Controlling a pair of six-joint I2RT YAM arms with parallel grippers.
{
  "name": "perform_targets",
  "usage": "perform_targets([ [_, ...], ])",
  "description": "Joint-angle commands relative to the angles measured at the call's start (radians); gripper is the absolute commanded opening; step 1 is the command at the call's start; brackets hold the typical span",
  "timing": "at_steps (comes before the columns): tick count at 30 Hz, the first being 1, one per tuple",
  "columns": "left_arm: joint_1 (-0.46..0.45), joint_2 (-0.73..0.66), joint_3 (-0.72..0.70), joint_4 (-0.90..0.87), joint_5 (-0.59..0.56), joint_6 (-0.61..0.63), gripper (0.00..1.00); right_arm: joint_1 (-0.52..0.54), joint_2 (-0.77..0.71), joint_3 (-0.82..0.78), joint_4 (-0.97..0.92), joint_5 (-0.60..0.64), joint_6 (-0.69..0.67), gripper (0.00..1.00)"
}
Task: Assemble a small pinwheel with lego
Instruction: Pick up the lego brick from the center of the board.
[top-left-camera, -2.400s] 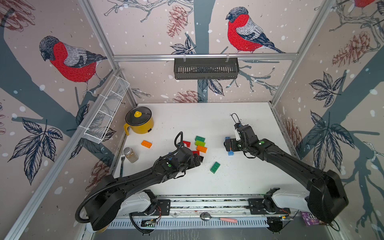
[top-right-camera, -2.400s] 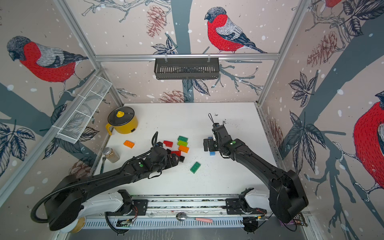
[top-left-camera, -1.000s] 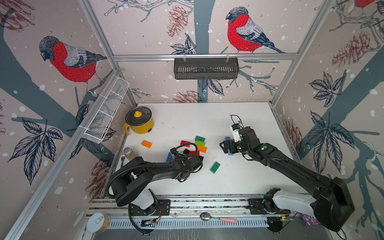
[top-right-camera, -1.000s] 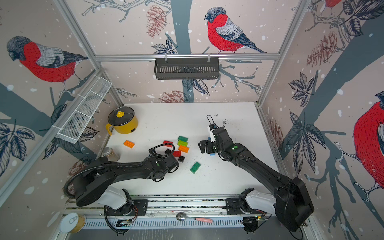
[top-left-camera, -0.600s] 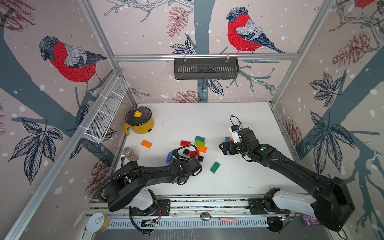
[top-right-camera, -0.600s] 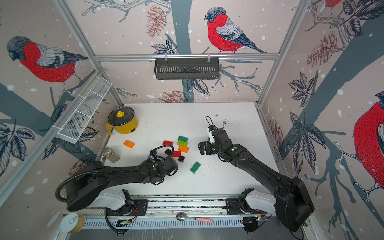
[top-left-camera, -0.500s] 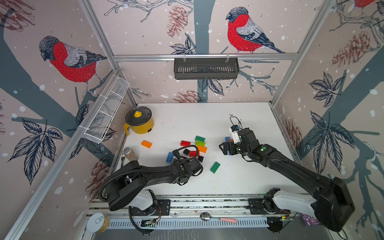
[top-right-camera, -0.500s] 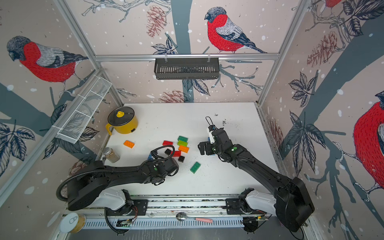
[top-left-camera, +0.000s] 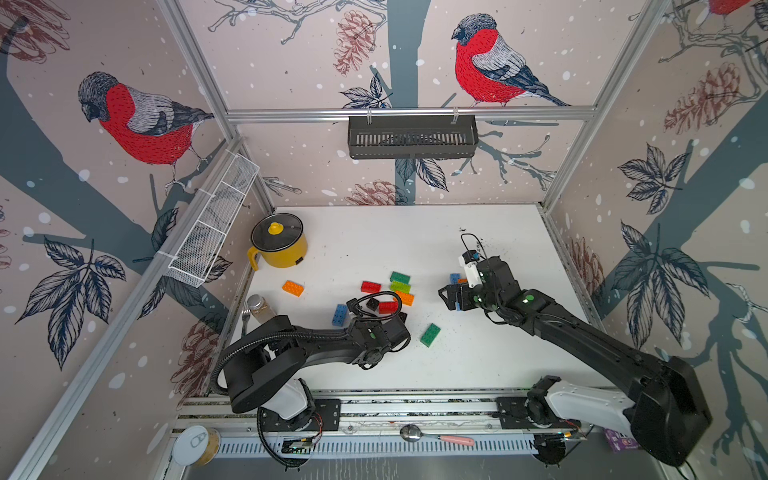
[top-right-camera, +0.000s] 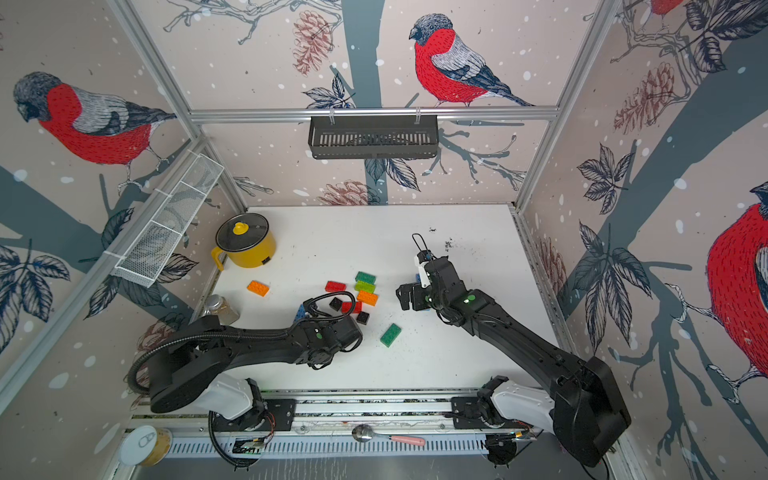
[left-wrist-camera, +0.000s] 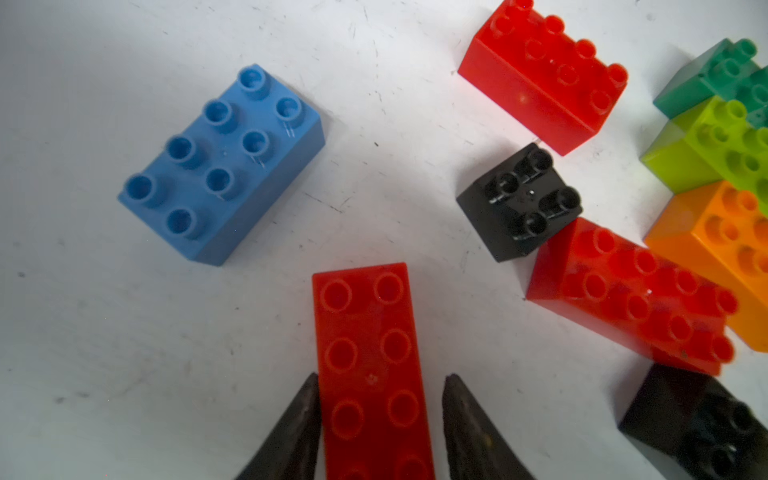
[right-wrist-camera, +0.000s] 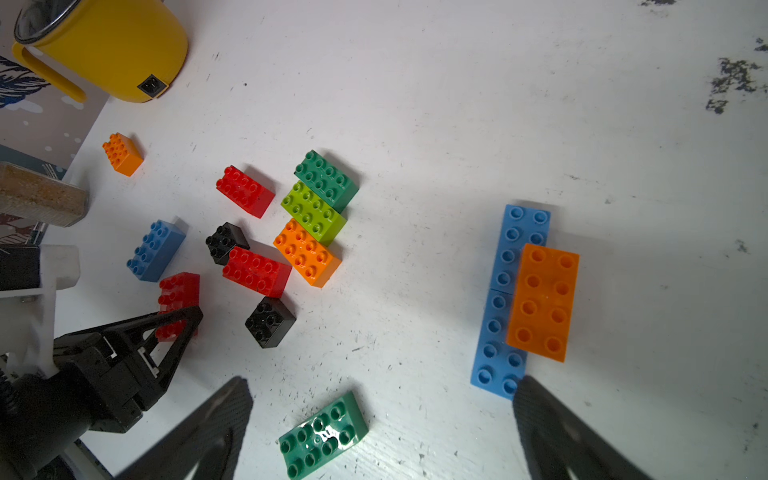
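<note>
In the left wrist view a red lego brick lies studs-up between the fingers of my left gripper, whose jaws stand around its long sides, not yet closed on it. In both top views the wrist hides that brick. Beside it are a blue brick, two black ones, two more red ones, then orange, lime and dark green bricks. My right gripper hangs open over the table. It has a loose dark green brick on one side. On the other, an orange brick sits on a blue strip.
A yellow pot stands at the back left, with a lone orange brick and a glass jar near the left edge. A wire basket hangs on the left wall. A spoon lies on the front rail.
The left arm has come down to the table at the brick cluster, and its jaws have narrowed around the red brick. The right gripper has edged slightly left and stays wide.
</note>
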Motion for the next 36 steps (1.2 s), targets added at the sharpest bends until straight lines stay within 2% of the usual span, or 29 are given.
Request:
perform_targets([
  [1,-0.011,0.027,-0.016,-0.071,0.259,-0.081,0.49,0.000,-0.007,-0.004,0.029,-0.001,0.007,0.99],
  [20,-0.065,0.039,0.003,-0.124,0.231,-0.143,0.44,0.000,-0.035,-0.015,0.030,0.001,0.010,0.99],
  [24,-0.069,0.037,0.003,-0.124,0.225,-0.145,0.40,-0.002,-0.037,-0.016,0.027,0.007,0.013,0.99],
  [26,-0.070,0.031,0.003,-0.127,0.212,-0.142,0.30,-0.006,-0.036,-0.019,0.033,0.011,0.015,0.99],
  [28,-0.069,0.012,0.006,-0.143,0.185,-0.138,0.27,-0.012,-0.032,-0.018,0.032,0.017,0.019,0.99],
  [32,-0.069,-0.060,0.014,-0.182,0.108,-0.108,0.26,-0.029,-0.021,-0.009,0.032,0.024,0.032,0.99],
  [36,-0.068,-0.172,0.034,-0.210,0.028,0.007,0.26,-0.063,-0.019,-0.005,0.045,0.031,0.055,0.99],
])
